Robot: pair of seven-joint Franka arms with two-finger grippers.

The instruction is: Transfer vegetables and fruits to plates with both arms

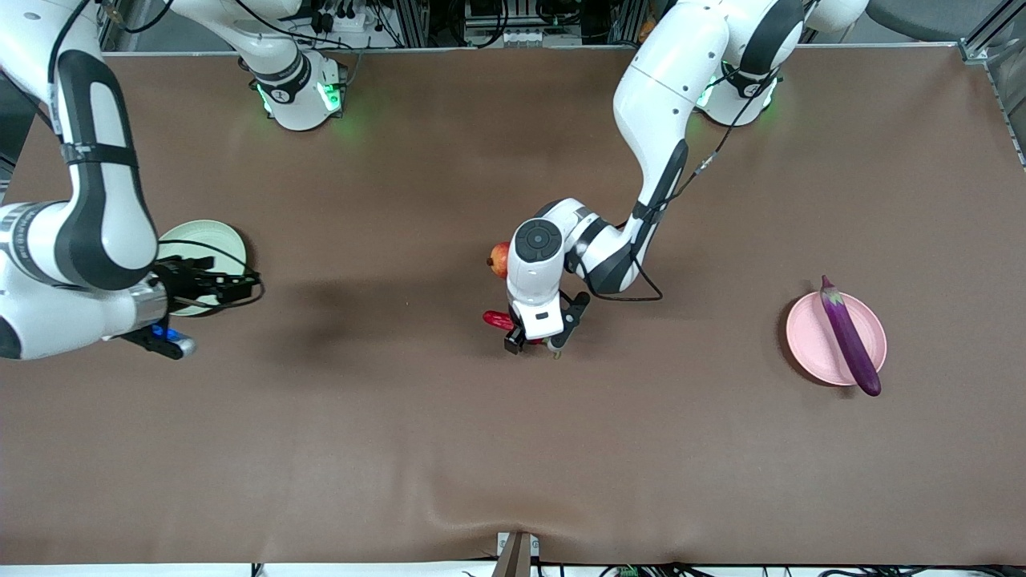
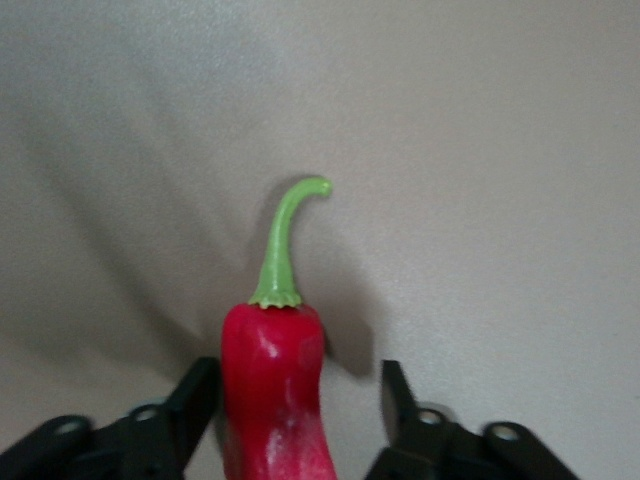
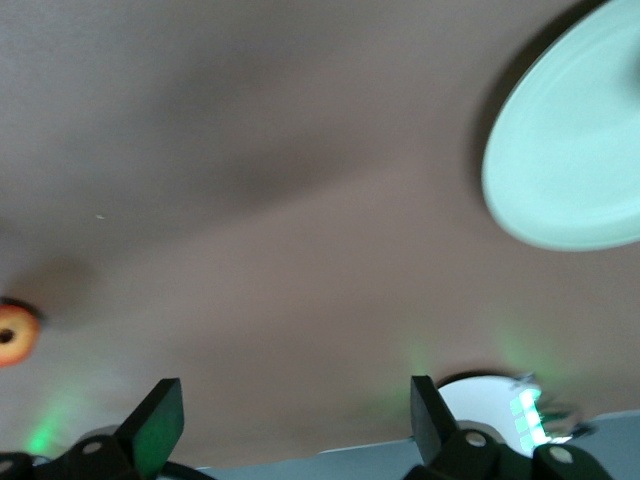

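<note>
The red chili pepper (image 1: 497, 319) lies at the table's middle. My left gripper (image 1: 535, 344) is low over it, open, with its fingers either side of the chili (image 2: 275, 390), whose green stem points away from the gripper (image 2: 297, 372). One finger (image 2: 195, 395) is close against the chili and the other stands apart. The red fruit (image 1: 498, 258) sits beside the left wrist, partly hidden, and also shows in the right wrist view (image 3: 15, 333). The purple eggplant (image 1: 850, 340) lies across the pink plate (image 1: 805, 340). My right gripper (image 1: 244, 284) is open and empty over the edge of the green plate (image 1: 204, 236). The peach-like fruit is out of the left wrist view.
The brown table cloth (image 1: 401, 417) covers the whole table. The right arm's bulk hides part of the green plate (image 3: 570, 160). The two green-lit bases (image 1: 300, 96) stand along the edge farthest from the front camera.
</note>
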